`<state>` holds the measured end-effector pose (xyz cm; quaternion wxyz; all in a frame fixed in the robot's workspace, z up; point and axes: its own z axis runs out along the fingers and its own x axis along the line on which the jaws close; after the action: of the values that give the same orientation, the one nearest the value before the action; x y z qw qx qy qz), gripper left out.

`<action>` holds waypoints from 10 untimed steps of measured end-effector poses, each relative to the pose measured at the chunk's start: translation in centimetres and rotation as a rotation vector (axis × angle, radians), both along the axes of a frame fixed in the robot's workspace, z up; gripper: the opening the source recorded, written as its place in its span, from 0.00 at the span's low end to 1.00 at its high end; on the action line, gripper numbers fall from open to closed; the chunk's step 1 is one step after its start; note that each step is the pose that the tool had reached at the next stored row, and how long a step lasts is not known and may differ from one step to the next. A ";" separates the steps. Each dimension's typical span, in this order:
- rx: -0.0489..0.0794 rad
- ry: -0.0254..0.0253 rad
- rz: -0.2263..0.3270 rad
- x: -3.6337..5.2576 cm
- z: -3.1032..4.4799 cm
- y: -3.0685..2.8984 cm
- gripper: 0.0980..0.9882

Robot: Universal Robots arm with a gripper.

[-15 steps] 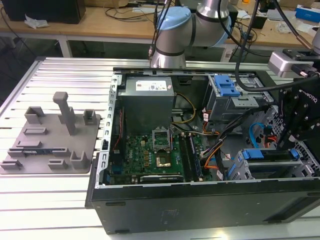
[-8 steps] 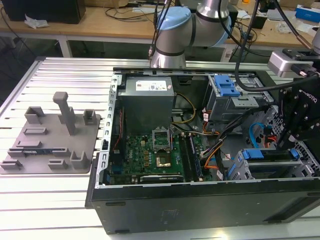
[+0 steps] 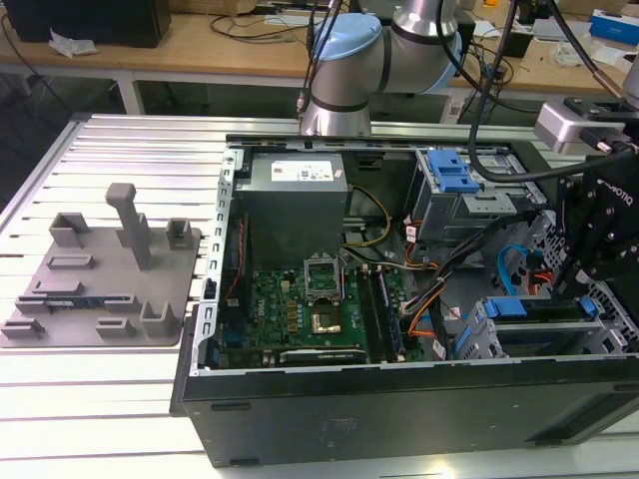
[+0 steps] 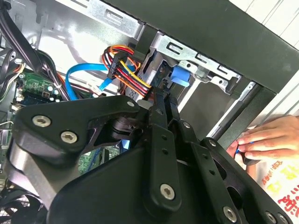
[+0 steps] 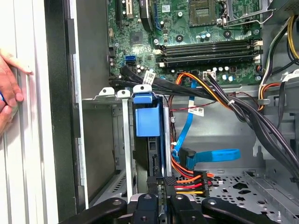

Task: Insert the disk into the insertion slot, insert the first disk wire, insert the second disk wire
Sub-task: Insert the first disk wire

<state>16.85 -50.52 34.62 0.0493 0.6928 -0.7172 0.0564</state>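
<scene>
Standing on edge inside the insertion slot (image 5: 125, 140), the disk (image 5: 148, 116) shows its blue caddy tab at the cage mouth, so it looks seated or close to it. The gripper (image 5: 163, 181) hangs at the disk's near edge with its fingers drawn narrow and the multi-coloured power plug pinched between them. The blue data cable lies loose just beside it. Neither appears plugged in. A person's hand (image 5: 9, 93) is over the table beside the case.
</scene>
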 end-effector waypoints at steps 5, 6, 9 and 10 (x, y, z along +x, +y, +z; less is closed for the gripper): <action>0.000 0.0000 0.000 0.01 -0.09 -0.09 0.07; 0.000 0.0000 0.000 0.01 -0.10 -0.10 0.07; 0.000 0.0000 0.000 0.01 -0.17 -0.11 0.07; 0.000 0.0000 0.000 0.01 -0.19 -0.11 0.07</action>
<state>16.86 -50.63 34.42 0.0493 0.6928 -0.7172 0.0565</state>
